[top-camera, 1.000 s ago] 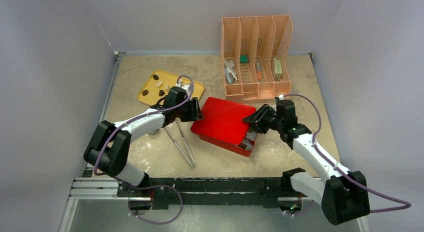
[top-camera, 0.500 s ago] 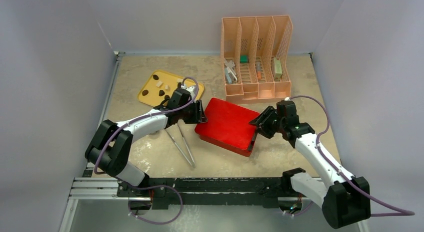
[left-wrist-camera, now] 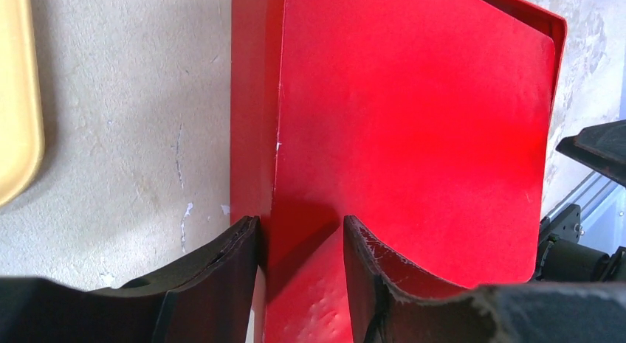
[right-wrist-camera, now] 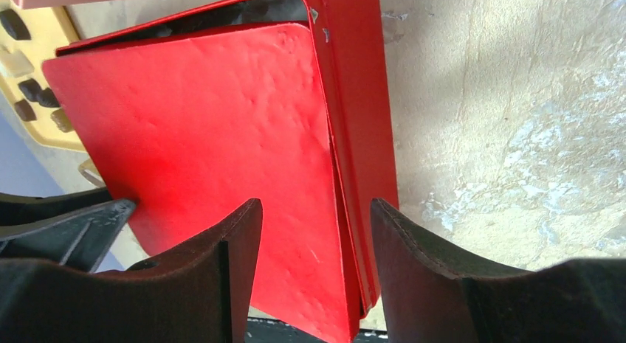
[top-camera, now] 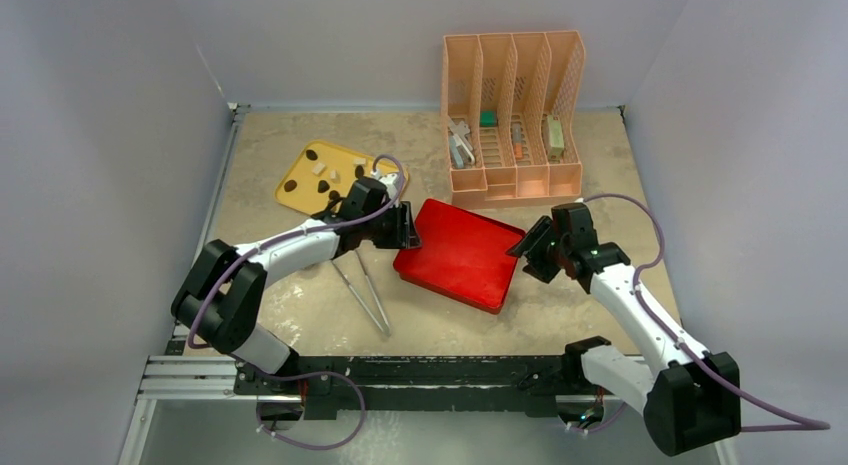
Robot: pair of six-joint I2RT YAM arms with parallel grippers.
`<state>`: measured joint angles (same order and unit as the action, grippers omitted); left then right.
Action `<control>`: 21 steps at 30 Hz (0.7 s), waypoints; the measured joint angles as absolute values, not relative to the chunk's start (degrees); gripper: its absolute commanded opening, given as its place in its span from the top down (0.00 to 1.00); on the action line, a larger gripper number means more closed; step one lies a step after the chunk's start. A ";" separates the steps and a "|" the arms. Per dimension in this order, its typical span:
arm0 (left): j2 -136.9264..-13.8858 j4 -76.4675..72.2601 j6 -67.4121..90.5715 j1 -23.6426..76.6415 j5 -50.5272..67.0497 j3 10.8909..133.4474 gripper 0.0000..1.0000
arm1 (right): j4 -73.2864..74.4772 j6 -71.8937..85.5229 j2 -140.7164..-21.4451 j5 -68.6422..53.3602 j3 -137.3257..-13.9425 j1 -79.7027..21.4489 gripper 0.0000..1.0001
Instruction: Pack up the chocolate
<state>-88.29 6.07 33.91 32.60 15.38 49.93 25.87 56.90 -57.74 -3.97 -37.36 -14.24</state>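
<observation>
Left hand (left-wrist-camera: pixel 299 229) sits at the left edge of a red lid (top-camera: pixel 458 253), fingers parted w/ the lid's rim btwn them: one finger against the side wall, the other over the top face. Whether it is pinching or only straddling can't be told. Right hand (right-wrist-camera: pixel 316 210) is at the opposite edge, fingers spread wide either side of the rim, clamping nothing. Lid lies askew on its base near the middle of the desk (top-camera: pixel 600 175), so the inside is mostly hidden; no telling if any pieces are packed. Chocolate (top-camera: pixel 323 186) that shows lies loose on a yellow tray (top-camera: pixel 283 195) at far left, just beyond the left hand: a handful of tiny dark, tan and pale bits, set apart from each other. Thin metal tongs (top-camera: pixel 365 290) lie on the desk nearer the arms; a peach organiser (top-camera: pixel 515 115) stands at the back. Handling, as a judgement: pieces are prob. v. light and firm, but easily marked or smeared, and rounded ones may roll or squirt out of a pinch. Best hold is likely a gentle grip across opposite flat sides of a cube, or the widest part of a round one, w/ little force.
</observation>
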 measured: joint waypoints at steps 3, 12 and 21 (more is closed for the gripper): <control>-88.71 6.11 33.69 32.97 14.81 50.85 0.58 | 25.74 55.64 -58.83 -4.12 -37.39 -14.24 0.44; -91.00 8.60 33.34 33.15 11.79 53.06 0.68 | 24.77 52.10 -63.13 -4.93 -37.69 -14.24 0.47; -89.30 10.57 33.43 33.56 7.70 52.77 0.75 | 22.50 52.01 -62.04 -7.25 -38.15 -14.24 0.46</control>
